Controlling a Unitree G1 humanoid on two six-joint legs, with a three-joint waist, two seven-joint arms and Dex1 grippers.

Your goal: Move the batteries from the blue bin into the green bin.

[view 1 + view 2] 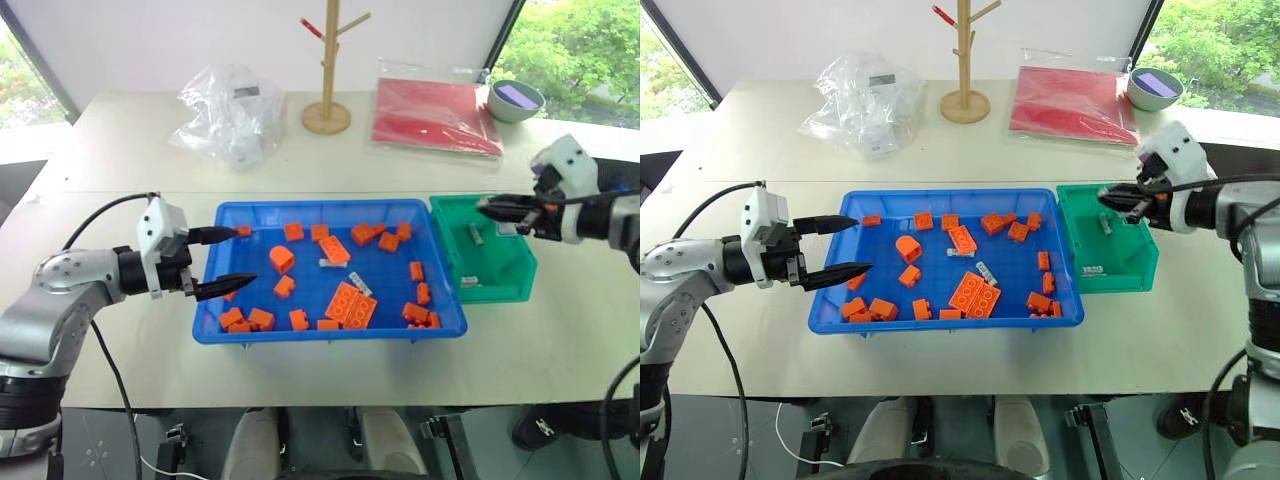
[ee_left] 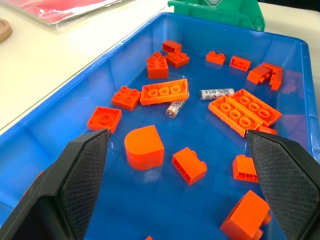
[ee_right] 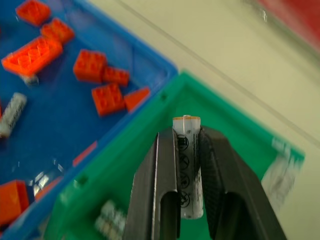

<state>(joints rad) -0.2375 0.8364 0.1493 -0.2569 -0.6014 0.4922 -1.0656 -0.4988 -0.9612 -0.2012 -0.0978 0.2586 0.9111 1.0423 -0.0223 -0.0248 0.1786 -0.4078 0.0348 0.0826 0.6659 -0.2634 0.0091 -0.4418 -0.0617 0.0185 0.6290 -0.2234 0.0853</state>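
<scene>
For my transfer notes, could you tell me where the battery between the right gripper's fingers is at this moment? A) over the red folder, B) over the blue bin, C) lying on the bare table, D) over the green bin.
D: in the right wrist view the battery sits between the right gripper fingers with the green bin beneath it.

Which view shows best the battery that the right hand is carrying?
The right wrist view: the battery stands large between the fingers of the right hand, over the green bin. In the eye views it is hidden in that hand.
</scene>
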